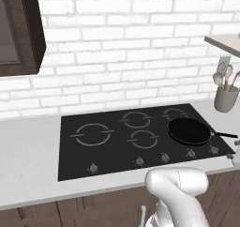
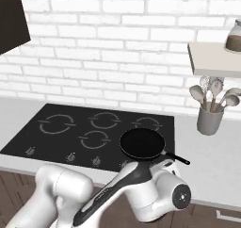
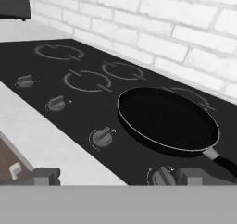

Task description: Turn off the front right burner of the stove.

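A: So, which knob [image 3: 161, 176] do you go for?

B: You want one at the right end of the row along the stove's [image 1: 79, 155] front edge. The pan [image 3: 167, 119] sits on the front right burner [image 1: 199, 141], near the stove's front right corner, and covers it. In the hand view a knob lies just ahead of the right fingertip [image 3: 196, 176].

A: How do you do it well?

B: Check the knob's marking first; I can't tell which of the last two serves that burner. Come straight down, straddle the knob, then close and twist. Keep clear of the pan handle [image 3: 226, 163].

A: And the gripper [image 3: 118, 177]?

B: Its fingers stand wide apart, holding and touching nothing, low by the counter's [image 1: 28, 151] front edge.
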Motion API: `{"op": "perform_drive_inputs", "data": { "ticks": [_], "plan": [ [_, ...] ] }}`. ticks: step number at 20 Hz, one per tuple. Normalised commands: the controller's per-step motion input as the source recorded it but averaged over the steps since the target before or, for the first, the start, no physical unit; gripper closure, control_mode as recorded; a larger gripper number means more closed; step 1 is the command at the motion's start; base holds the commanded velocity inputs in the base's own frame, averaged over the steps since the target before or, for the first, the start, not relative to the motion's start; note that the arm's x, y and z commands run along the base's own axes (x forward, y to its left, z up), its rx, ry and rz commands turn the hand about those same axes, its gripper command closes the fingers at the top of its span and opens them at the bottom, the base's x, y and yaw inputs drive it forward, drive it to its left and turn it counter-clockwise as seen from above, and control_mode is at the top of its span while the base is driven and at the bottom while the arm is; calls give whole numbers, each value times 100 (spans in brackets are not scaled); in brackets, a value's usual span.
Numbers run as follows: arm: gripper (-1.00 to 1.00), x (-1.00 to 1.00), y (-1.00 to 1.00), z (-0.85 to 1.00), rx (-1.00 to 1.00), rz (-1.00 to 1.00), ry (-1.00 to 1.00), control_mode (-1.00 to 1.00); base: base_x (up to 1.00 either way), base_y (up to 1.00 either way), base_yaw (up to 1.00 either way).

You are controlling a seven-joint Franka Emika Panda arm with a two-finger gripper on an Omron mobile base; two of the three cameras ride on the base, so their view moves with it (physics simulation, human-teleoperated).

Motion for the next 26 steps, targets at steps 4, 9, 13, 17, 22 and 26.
{"op": "perform_drive_inputs", "data": {
  "ticks": [4, 9, 13, 17, 22, 26],
  "plan": [
    [-100, 39, -18, -14, 0, 2, 5, -100, 0, 0, 0],
    [-100, 7, -23, -34, 0, 3, 1, -100, 0, 0, 0],
    [-100, 0, -6, -43, 0, 4, 0, -100, 0, 0, 0],
    [-100, 23, 0, -26, 0, 3, 0, -100, 0, 0, 0],
    [-100, 44, 0, -17, 0, 4, 5, -100, 0, 0, 0],
    [-100, 39, 0, -12, 0, 5, 12, -100, 0, 0, 0]
  ]
}}
